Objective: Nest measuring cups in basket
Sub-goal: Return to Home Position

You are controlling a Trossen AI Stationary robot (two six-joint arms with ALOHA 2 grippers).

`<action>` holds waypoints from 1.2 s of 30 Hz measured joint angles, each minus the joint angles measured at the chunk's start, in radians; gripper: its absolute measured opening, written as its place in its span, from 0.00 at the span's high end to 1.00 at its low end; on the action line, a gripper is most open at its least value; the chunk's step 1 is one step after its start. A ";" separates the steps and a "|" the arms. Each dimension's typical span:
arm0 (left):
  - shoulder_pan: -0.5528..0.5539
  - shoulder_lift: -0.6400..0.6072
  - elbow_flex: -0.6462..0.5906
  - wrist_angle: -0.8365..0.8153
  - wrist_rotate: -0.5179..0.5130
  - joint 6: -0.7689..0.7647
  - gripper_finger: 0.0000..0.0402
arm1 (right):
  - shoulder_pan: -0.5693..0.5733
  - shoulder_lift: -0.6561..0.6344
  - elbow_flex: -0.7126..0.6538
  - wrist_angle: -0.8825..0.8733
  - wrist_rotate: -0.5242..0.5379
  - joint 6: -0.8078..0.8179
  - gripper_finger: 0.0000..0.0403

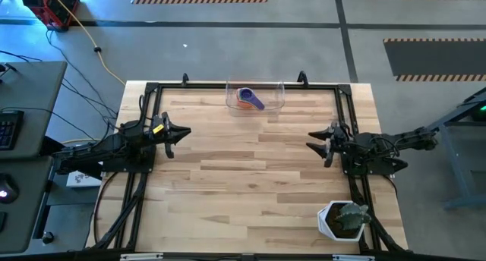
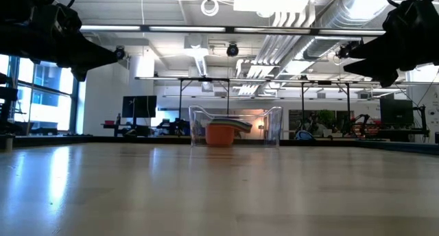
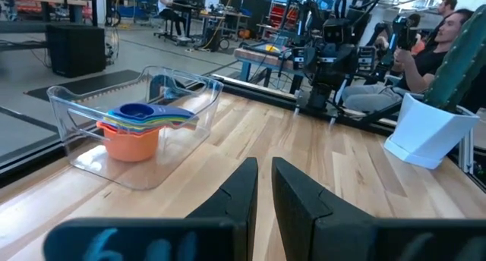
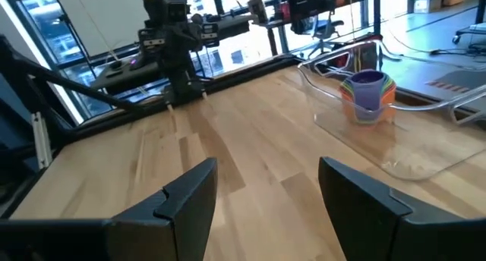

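Neatly nested measuring cups (image 1: pixel 247 99) in basket (image 1: pixel 276 103)

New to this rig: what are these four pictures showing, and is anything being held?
Two dark robot arms work at a wooden table. One picture looks straight down, one looks level across the tabletop, and one comes from each wrist. The left gripper and right gripper hang at the table's sides, holding nothing: the left nearly shut, the right open. At the far edge a clear basket holds the stacked measuring cups, orange lowest. A white plant pot stands beside the right arm.
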 joint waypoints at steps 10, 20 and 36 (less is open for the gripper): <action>0.000 0.000 0.000 0.000 0.000 0.000 0.92 | 0.000 0.004 0.000 -0.002 -0.010 -0.011 0.45; 0.000 0.000 0.000 0.000 0.000 0.000 0.92 | 0.000 0.004 0.000 -0.003 -0.012 -0.020 0.45; 0.000 0.000 0.000 0.000 0.000 0.000 0.92 | 0.000 0.004 0.000 -0.003 -0.012 -0.014 0.45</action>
